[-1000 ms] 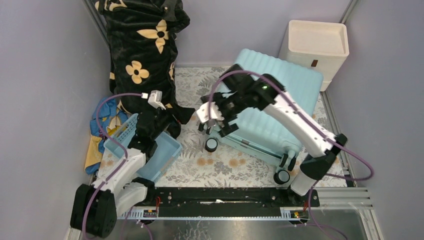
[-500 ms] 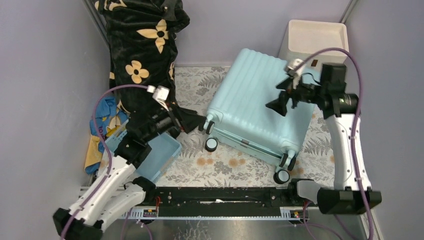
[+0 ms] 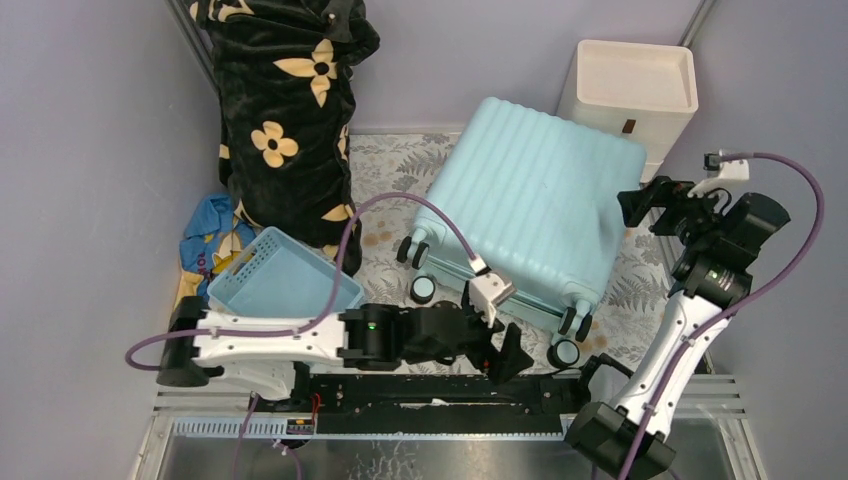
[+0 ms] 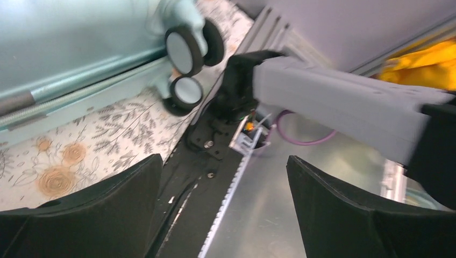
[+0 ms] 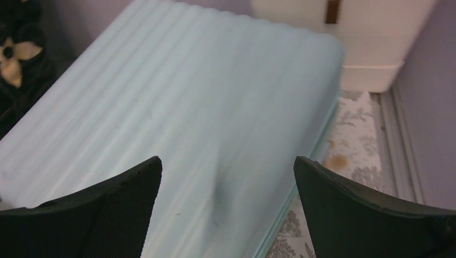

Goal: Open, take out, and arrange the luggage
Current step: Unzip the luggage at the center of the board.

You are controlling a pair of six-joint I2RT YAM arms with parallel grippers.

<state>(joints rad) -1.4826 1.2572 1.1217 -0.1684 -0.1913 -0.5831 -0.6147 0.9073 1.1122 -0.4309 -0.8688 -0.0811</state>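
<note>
Shifted: left claw (image 3: 500,352) swung from the basket (image 3: 280,285) to the near rail (image 3: 400,385); right claw (image 3: 645,203) retreated rightward.
Top: luggage (image 3: 530,215) closed, flat on floral bench (image 3: 390,170), wheels nearest.
Left wrist: claw wide, empty, beside wheels (image 4: 183,48).
Right wrist: claw wide, empty, over ribbed shell (image 5: 188,107).
Handling: likely stiff, slick, bulky; grip the seam.

Swung the left gripper (image 3: 500,358) away from the basket (image 3: 250,265), across to the luggage's (image 3: 530,200) near wheel (image 3: 563,352). Drew the right gripper (image 3: 645,205) off the shell to its right edge.
</note>
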